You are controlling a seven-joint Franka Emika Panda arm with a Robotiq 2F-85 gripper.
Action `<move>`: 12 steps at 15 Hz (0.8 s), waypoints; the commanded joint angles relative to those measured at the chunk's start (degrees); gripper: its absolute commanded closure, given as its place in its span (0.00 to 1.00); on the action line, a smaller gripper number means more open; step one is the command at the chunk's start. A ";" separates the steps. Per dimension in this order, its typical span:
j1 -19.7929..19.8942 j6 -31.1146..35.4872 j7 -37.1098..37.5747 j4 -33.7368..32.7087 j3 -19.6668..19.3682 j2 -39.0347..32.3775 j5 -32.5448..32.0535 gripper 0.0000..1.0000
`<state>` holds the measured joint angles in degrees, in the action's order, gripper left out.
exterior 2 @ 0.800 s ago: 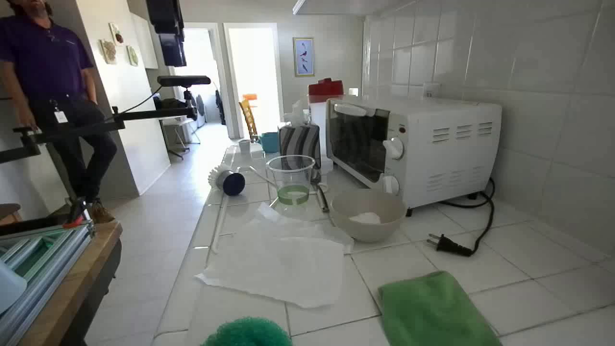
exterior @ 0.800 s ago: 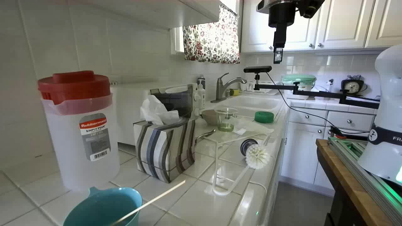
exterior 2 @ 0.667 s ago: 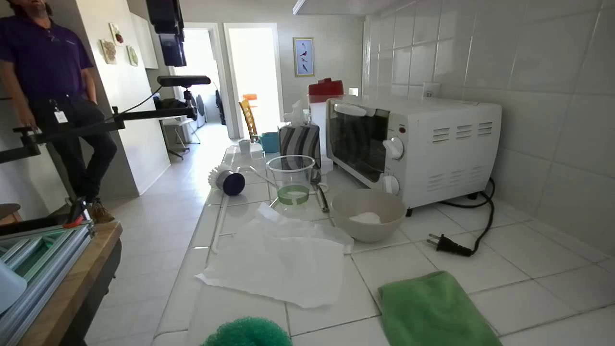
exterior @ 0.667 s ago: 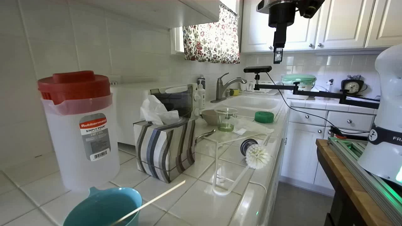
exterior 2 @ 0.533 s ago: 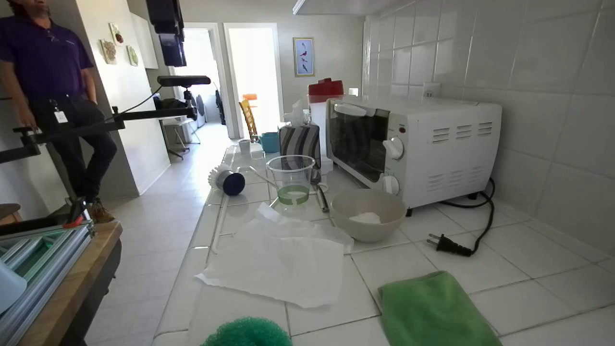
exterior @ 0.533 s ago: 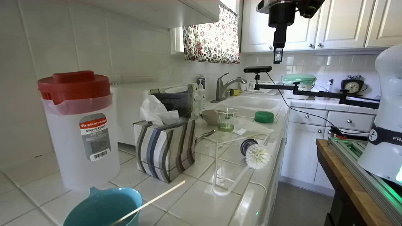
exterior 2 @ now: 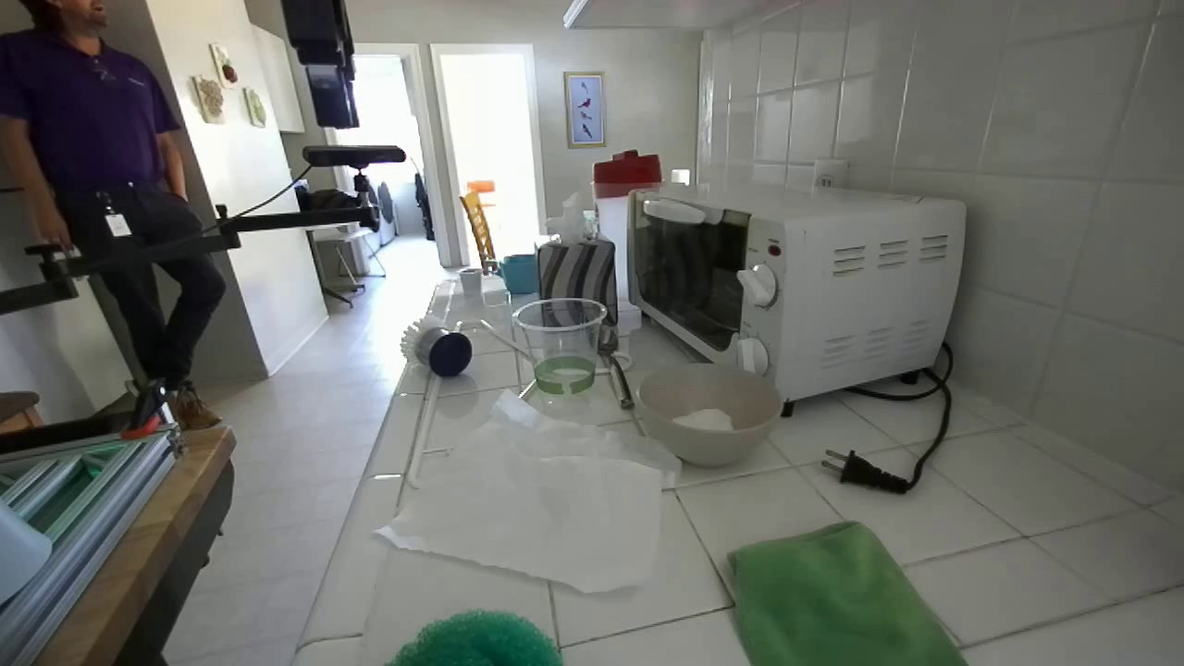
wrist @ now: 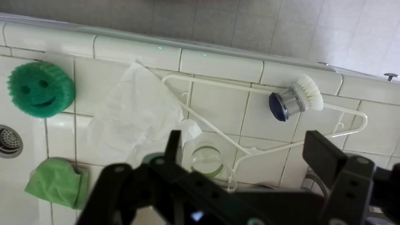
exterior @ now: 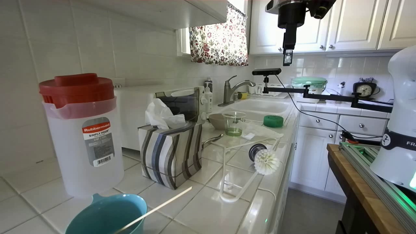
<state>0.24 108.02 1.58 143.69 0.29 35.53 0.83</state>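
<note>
Across the kitchen floor (exterior 2: 314,435) a man (exterior 2: 97,120) has shifted his head; the gripper (wrist: 242,147) hangs empty, jaws wide; only the wrist view shows the sink drain (wrist: 10,140)

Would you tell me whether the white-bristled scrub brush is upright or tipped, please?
Tipped: the white-bristled scrub brush lies on its side, bristles facing sideways, dark blue cap opposite.

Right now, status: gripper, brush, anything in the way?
Gripper open, empty, above countertop. Brush on its side across white hanger. Possible snag: hanger under brush.
</note>
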 commanded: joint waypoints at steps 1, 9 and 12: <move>1.45 0.56 2.05 -0.73 -0.22 -0.78 -0.50 0.00; 6.59 5.10 3.18 -2.29 -5.70 -3.32 1.29 0.00; 6.68 5.73 4.82 -2.59 -5.34 -4.19 1.34 0.00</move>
<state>6.57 113.91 6.59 141.22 -5.34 31.39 2.00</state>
